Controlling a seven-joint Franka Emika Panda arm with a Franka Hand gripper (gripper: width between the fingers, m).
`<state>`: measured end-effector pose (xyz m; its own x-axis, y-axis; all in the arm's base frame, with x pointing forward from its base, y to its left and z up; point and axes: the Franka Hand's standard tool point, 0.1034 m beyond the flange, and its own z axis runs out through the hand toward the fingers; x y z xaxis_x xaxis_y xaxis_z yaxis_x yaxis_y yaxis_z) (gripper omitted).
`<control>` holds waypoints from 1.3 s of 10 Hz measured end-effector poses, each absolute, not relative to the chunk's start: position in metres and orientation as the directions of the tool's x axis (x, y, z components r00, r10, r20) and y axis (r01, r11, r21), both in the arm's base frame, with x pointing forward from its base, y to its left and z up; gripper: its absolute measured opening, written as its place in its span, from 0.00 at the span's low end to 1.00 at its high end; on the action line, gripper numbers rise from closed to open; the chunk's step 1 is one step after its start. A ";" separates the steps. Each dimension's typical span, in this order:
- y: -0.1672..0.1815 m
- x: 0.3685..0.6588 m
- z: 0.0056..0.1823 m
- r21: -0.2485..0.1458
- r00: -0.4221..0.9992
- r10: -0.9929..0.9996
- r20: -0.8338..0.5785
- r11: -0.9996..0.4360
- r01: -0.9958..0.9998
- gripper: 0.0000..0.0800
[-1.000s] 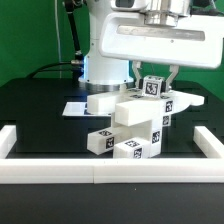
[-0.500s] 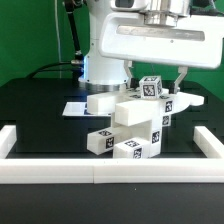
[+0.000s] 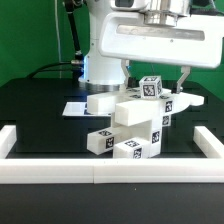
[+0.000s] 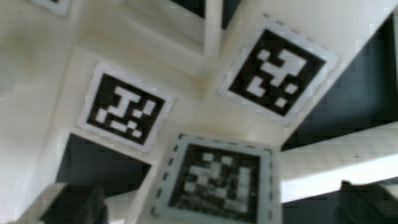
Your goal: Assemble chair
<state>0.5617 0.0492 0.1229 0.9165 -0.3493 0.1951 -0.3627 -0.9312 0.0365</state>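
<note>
Chair [image 3: 138, 120] parts stand gathered as one white blocky cluster near the middle of the black surface [image 3: 35, 100], inside the long white border rails [image 3: 110, 172] that run across the front and up both sides in the exterior view. At the top of the cluster sits a small cube [image 3: 151, 87], slightly tilted, with a black-and-white tag turned toward the camera. Below it a column of tagged blocks [image 3: 162, 115] goes down to the surface. A thick long bar [image 3: 128, 116] slants down toward the exterior view's left, and two more low blocks [image 3: 100, 141] with tags lie at the front, touching the rest. The end effector [image 3: 155, 82] hangs from the white arm [image 3: 150, 40] straight above the cluster with its fingers [image 3: 183, 78] spread wide, one on either side of the small cube and both apart from it; it holds nothing. The marker board [image 3: 74, 108] lies flat on the surface just beside the chair on the exterior view's left, partly hidden behind the parts. In the wrist view the white faces fill the picture at close range, blurred, with three tags [image 4: 125, 105] plainly visible. The dark fingers show at two corners, well apart, with a tagged face between them. Whether the parts are fully locked together cannot be told.
</note>
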 end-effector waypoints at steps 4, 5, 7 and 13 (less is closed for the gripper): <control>0.033 0.560 0.138 0.025 0.924 -0.375 0.074 -0.926 -0.378 0.81; 0.029 0.560 0.139 0.021 0.916 -0.397 0.049 -0.917 -0.399 0.81; 0.028 0.560 0.139 0.021 0.910 -0.413 0.040 -0.910 -0.414 0.81; 0.028 0.559 0.140 -0.079 0.845 -0.534 0.004 -0.843 -0.533 0.81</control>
